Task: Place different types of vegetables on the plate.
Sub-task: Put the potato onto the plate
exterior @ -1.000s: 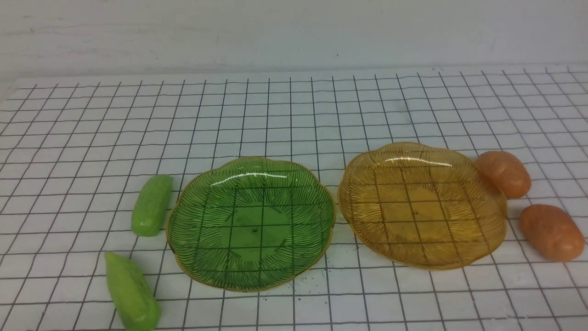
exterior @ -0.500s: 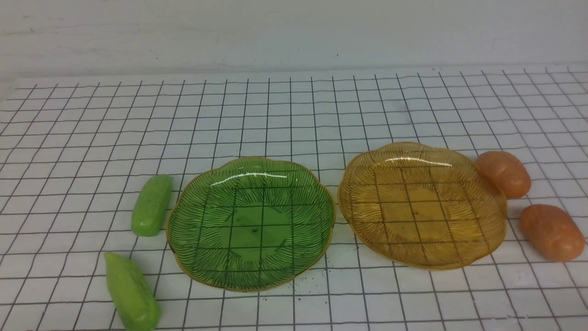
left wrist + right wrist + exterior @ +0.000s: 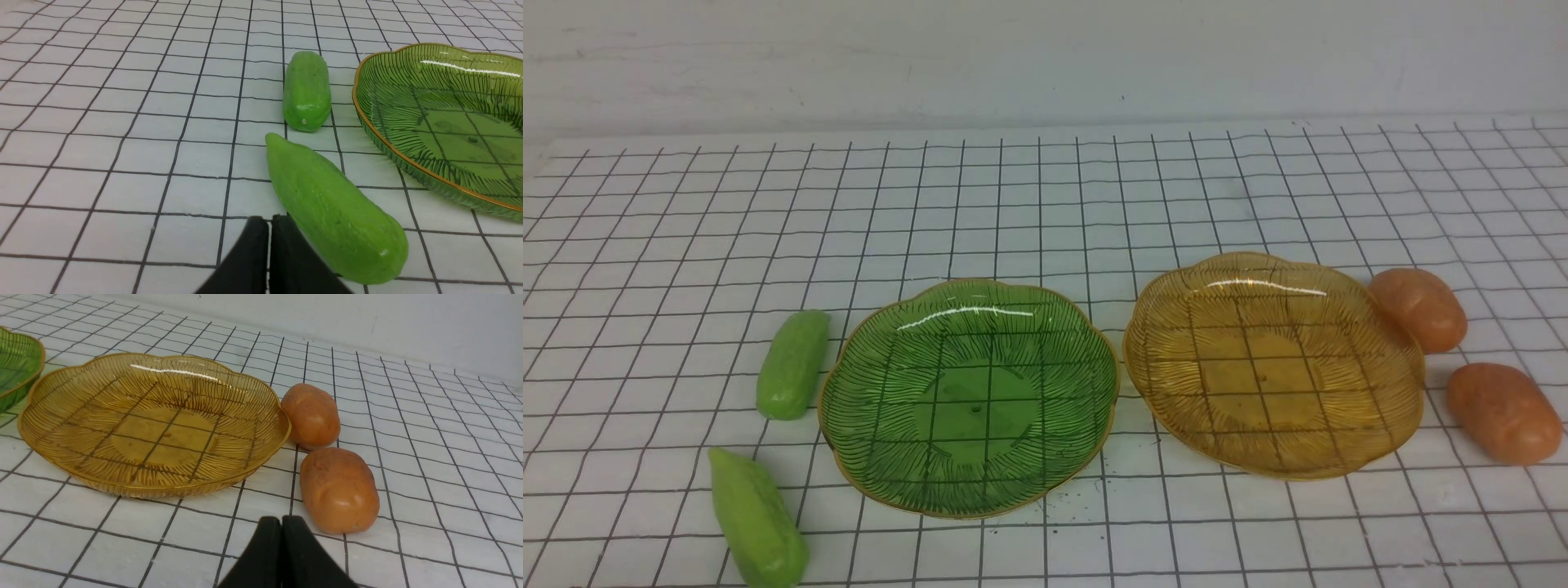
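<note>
A green glass plate and an amber glass plate stand side by side, both empty. Two light-green cucumbers lie left of the green plate: a far one and a near one. Two orange-brown potatoes lie right of the amber plate: a far one and a near one. My left gripper is shut and empty, close beside the near cucumber. My right gripper is shut and empty, just short of the near potato. Neither gripper shows in the front view.
A white cloth with a black grid covers the table up to a pale wall at the back. The far cucumber lies next to the green plate's rim. The far potato touches the amber plate's rim.
</note>
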You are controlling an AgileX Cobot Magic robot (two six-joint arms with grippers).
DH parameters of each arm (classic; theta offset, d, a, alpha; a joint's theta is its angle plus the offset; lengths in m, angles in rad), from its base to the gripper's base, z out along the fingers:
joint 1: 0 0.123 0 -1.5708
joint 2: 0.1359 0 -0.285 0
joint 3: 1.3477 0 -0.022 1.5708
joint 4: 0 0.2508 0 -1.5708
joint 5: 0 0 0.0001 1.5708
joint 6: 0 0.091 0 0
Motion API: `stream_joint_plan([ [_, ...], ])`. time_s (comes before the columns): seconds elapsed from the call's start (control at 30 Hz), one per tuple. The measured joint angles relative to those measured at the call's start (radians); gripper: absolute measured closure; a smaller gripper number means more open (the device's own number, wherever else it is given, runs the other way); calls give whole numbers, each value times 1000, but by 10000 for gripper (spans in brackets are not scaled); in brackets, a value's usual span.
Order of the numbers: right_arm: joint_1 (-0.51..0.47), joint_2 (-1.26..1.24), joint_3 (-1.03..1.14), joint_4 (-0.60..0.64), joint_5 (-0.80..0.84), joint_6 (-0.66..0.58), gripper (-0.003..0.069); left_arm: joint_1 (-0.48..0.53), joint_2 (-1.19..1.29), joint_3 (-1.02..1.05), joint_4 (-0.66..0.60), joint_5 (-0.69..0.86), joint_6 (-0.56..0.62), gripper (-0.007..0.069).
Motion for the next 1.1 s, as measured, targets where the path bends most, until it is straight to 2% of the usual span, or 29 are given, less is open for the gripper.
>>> stream_joint_plan([
  [0.1,0,0,3,85,-15,52,673,0,0,0,0,0,0,632],
  [0.3,0,0,5,497,-78,207,673,0,0,0,0,0,0,632],
  [0.43,0,0,5,693,-93,222,673,0,0,0,0,0,0,632],
  [0.57,0,0,5,806,-95,225,673,0,0,0,0,0,0,632],
  [0.63,0,0,2,873,-77,187,673,0,0,0,0,0,0,632],
  [0.7,0,0,-26,881,-59,134,673,0,0,0,0,0,0,632],
  [0.83,0,59,-237,833,-38,-34,671,0,0,0,0,0,0,632],
  [0.9,0,113,-305,805,-6,-52,671,0,0,0,0,0,0,632],
  [0.97,0,240,-429,722,117,-55,670,0,0,0,0,0,0,632],
  [1.1,0,550,-633,446,455,19,670,0,0,0,0,0,0,632],
])
